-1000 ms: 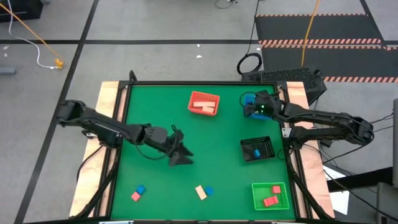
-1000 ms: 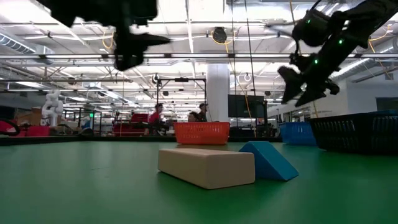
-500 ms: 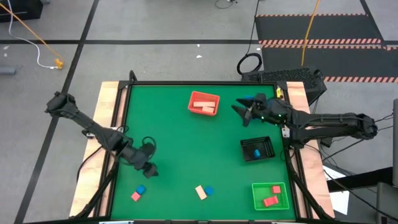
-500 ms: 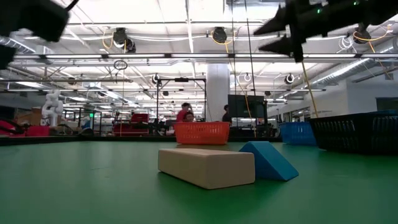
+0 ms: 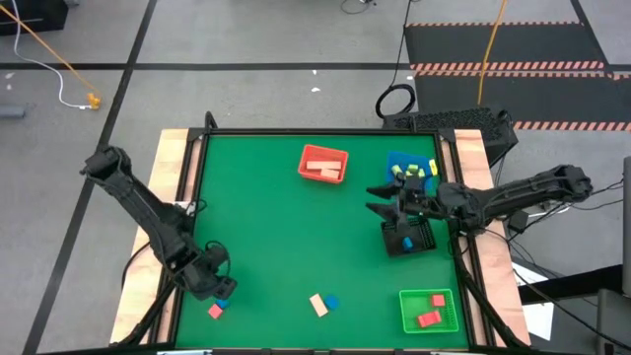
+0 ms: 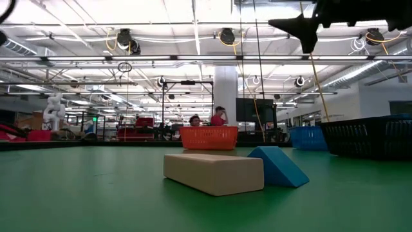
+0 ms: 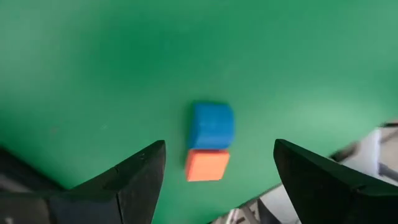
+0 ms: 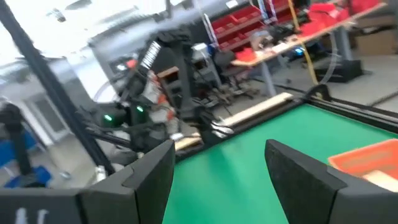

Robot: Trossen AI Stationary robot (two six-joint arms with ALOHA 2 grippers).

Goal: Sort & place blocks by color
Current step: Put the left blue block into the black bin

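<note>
Over the desk's near-left corner, the left claw hangs wide open and empty above a blue block touching a red block. Next likely calls for descending onto one. The right claw, open and empty, waits beside the black tray.

Matt green table; pale wooden block.
</note>
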